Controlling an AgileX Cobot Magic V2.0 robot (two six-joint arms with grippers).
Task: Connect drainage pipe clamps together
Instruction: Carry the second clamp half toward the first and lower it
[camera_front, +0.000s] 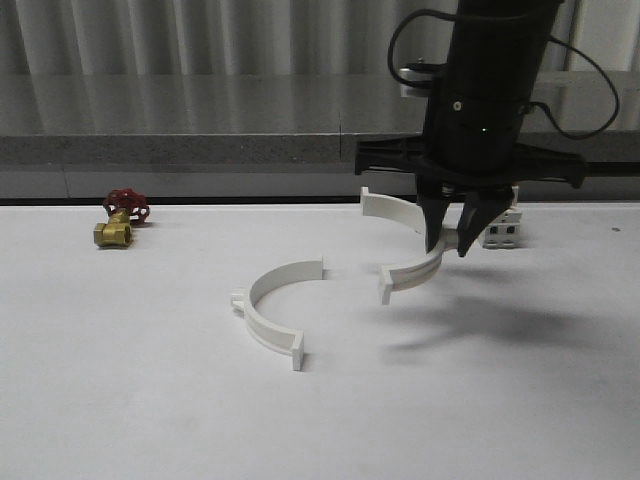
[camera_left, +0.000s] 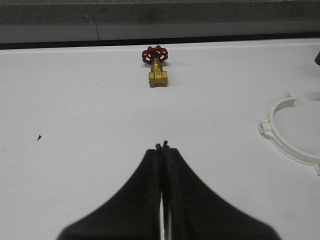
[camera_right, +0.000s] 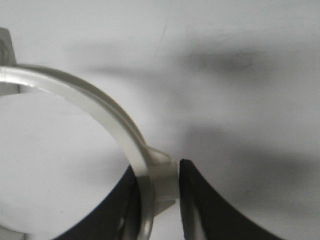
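1. Your right gripper (camera_front: 452, 236) is clamped on the middle of one drainage pipe clamp half (camera_front: 405, 240), near its back rib, and holds it just right of the table's centre; whether it is lifted or resting there is hard to tell
2. The other clamp half (camera_front: 272, 310) lies flat near the table's centre, just apart from the held one, its open side facing right toward it
3. Your left gripper (camera_left: 162, 150) has its fingers pressed together on nothing, hovering over bare table, with the brass valve (camera_left: 157, 70) ahead of it
4. Risk: the grip sits on a narrow curved band, so the half could pivot in the jaws as you push the ends together, and the tabs would miss
5. Risk: the loose half is not held down; pushing against it will likely slide it across the smooth table instead of mating
6. Risk: the white switch block (camera_front: 500, 232) sits just behind the right gripper and could be knocked
7. Hard to see: the right wrist view is blurred and crops the held half (camera_right: 100, 105), so its end tabs cannot be checked there
8. In the left wrist view the resting half (camera_left: 287, 135) is cut off at the frame edge
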